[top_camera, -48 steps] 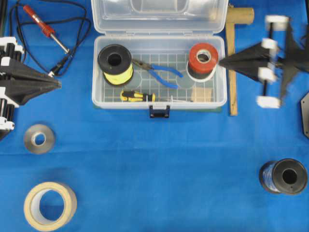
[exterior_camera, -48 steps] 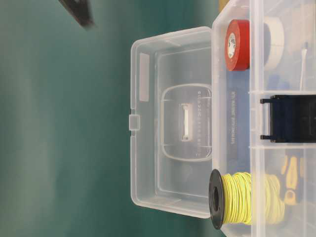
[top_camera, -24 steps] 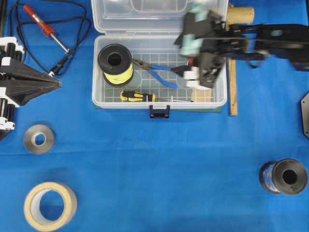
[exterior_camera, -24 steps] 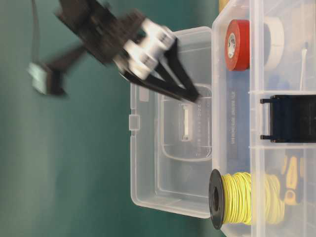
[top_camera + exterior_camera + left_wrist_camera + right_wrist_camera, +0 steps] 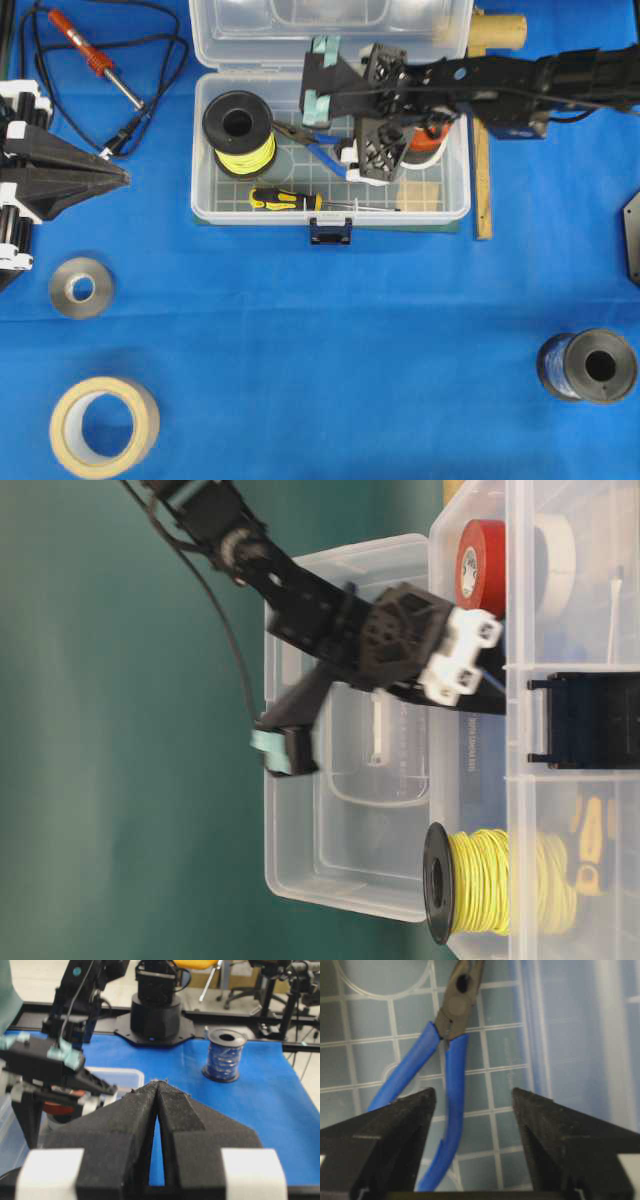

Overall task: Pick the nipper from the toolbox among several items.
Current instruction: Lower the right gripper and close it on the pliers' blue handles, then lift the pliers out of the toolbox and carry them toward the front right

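Observation:
The clear toolbox (image 5: 200,190) stands open at the top middle, with a dark blue latch (image 5: 330,232). The nipper (image 5: 292,133) lies on its grid floor, dark jaws pointing left, blue handles mostly hidden under my right arm. My right gripper (image 5: 345,150) is open and lowered into the box. In the right wrist view (image 5: 472,1095) one blue handle of the nipper (image 5: 454,1075) runs between the fingers, close to the left one. My left gripper (image 5: 122,178) is shut and empty at the left edge; it also shows in the left wrist view (image 5: 157,1082).
In the box lie a yellow wire spool (image 5: 238,130), a yellow-and-black screwdriver (image 5: 285,200) and red tape (image 5: 432,142). A wooden mallet (image 5: 483,120) lies to its right, a soldering iron (image 5: 90,55) at top left. Two tape rolls (image 5: 81,287) (image 5: 103,425) and a blue spool (image 5: 586,365) sit nearer the front.
My right arm has swung left across the toolbox and come down over the nipper's handles, fingers open. The left arm has not moved.

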Robot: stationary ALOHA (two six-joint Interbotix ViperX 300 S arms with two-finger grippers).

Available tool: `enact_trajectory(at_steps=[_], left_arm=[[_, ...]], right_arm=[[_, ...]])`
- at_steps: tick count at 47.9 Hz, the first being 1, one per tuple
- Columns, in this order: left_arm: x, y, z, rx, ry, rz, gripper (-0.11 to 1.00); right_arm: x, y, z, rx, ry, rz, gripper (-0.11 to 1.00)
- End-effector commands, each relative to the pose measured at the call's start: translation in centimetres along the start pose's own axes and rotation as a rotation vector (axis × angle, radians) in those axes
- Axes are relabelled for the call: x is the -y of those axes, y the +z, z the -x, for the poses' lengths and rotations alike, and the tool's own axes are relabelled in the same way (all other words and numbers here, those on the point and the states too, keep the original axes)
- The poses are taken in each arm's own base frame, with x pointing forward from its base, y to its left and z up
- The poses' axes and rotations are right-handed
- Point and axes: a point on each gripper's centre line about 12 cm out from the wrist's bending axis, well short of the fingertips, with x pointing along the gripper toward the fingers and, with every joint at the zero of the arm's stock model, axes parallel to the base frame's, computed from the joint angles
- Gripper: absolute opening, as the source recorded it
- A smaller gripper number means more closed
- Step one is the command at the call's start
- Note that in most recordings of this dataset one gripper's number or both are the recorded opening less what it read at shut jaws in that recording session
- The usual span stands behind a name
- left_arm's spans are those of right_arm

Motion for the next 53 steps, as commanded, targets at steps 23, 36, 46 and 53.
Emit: enact_trajectory(at_steps=[23, 36, 46, 53], left_arm=[[0.0, 0.1, -0.1, -0.003, -0.001, 0.005, 0.0], [0.0, 0.1, -0.1, -0.003, 0.001, 0.006, 0.0], [0.0, 0.1, -0.1, -0.002, -0.001, 0.006, 0.0], [0.0, 0.2, 0.0, 0.001, -0.001, 0.006, 0.0]], right_arm=[[0.7, 0.2, -1.5, -0.004, -0.009, 0.009, 0.14], [1.0, 1.9, 1.7, 0.065, -0.015, 0.0, 0.14], [1.7, 4.1, 7.7, 0.173, -0.03, -0.009, 0.14], [1.8, 4.9, 11.5, 0.236, -0.036, -0.012, 0.14]])
